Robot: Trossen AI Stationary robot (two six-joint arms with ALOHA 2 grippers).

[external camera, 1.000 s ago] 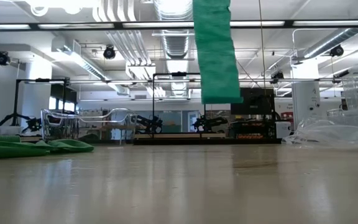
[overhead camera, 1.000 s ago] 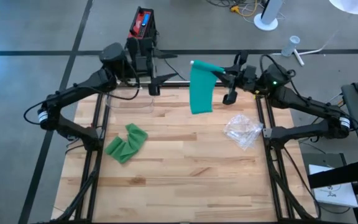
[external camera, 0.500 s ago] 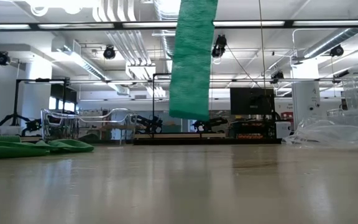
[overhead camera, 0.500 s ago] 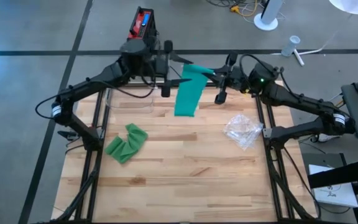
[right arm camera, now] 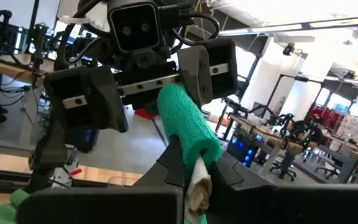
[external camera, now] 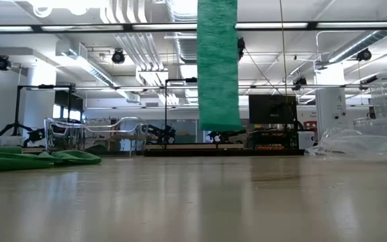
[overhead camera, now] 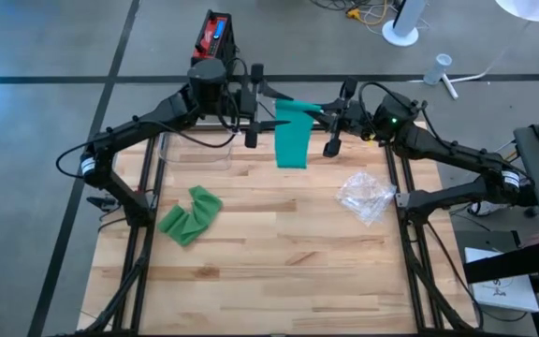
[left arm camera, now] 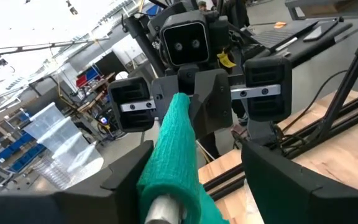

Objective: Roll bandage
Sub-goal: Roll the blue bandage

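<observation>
Bare table (overhead camera: 279, 243) in front; crumpled green bandage (overhead camera: 190, 214) left, clear plastic wrapper (overhead camera: 366, 197) right.

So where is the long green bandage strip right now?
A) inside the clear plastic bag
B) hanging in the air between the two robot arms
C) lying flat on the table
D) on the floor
B: the green bandage strip hangs from the right gripper, which is shut on its top end, and in the low view its bottom edge is well above the table.

Bandage (overhead camera: 294, 139) between pincers, above table (overhead camera: 279, 253)
</observation>
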